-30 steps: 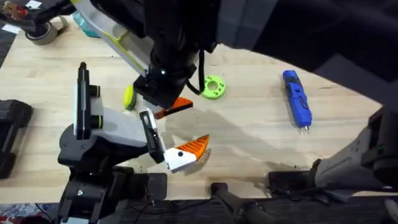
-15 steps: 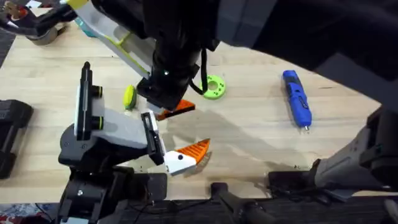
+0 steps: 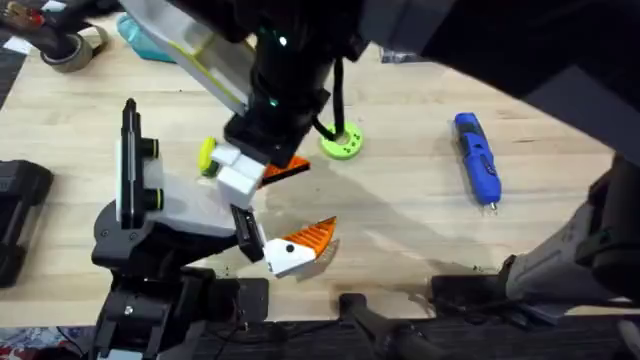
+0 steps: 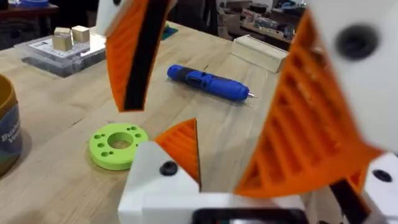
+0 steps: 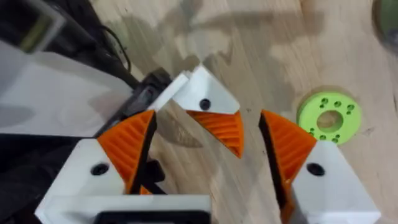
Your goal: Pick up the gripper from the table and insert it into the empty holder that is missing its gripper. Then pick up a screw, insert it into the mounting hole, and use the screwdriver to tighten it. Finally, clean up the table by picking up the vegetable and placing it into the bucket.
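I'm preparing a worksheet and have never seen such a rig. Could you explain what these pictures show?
Two robot arms work at a wooden table. One picture looks down from above; the other two come from cameras on each arm's wrist, with that arm's orange fingers in the foreground. On the table lie a blue screwdriver, a green disc and a small yellow-green vegetable. The left gripper and right gripper are both open; neither seems to hold anything.
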`<control>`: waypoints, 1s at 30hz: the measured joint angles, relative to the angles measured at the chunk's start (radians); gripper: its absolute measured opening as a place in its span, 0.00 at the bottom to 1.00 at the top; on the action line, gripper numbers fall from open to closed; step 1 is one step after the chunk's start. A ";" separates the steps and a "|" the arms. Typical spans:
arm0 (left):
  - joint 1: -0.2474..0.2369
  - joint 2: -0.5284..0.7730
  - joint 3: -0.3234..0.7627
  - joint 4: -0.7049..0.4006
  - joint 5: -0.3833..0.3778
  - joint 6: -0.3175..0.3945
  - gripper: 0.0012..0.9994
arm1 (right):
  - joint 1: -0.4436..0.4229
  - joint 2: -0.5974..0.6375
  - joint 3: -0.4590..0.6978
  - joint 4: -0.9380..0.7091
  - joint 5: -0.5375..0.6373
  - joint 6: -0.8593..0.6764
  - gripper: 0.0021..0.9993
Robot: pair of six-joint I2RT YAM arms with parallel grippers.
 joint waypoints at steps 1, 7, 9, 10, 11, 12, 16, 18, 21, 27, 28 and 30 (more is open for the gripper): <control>0.000 0.000 0.000 0.001 0.000 0.002 0.99 | 0.004 0.002 0.016 -0.003 -0.004 0.000 1.00; 0.000 0.000 0.000 0.003 0.000 0.009 0.99 | 0.011 0.005 0.098 -0.064 -0.018 0.000 1.00; 0.000 0.000 0.000 0.003 0.000 0.009 0.99 | 0.007 0.006 0.135 -0.094 -0.019 0.000 1.00; 0.000 0.000 0.000 0.003 0.000 0.009 0.99 | 0.004 0.006 0.152 -0.099 -0.019 0.000 1.00; 0.000 0.000 0.000 0.003 0.000 0.009 0.99 | 0.003 0.006 0.167 -0.100 -0.019 0.001 1.00; 0.000 0.000 0.000 0.003 0.000 0.009 0.99 | 0.002 0.005 0.175 -0.100 -0.019 0.001 1.00; 0.000 0.000 0.000 0.003 0.000 0.009 0.99 | -0.003 0.006 0.179 -0.110 -0.019 0.003 1.00; 0.000 0.000 0.000 0.003 -0.001 0.009 0.99 | -0.003 0.005 0.179 -0.111 -0.019 0.003 1.00; 0.000 0.000 0.000 0.003 -0.008 0.009 0.99 | -0.003 0.005 0.179 -0.111 -0.019 0.004 1.00; 0.000 0.000 0.000 0.003 -0.016 0.009 0.99 | -0.003 0.005 0.179 -0.126 -0.019 0.006 1.00; 0.000 0.000 0.000 0.003 -0.016 0.009 0.99 | -0.003 0.005 0.179 -0.132 -0.019 0.007 1.00; 0.000 0.000 0.000 0.003 -0.016 0.009 0.99 | -0.003 0.005 0.179 -0.138 -0.019 0.007 1.00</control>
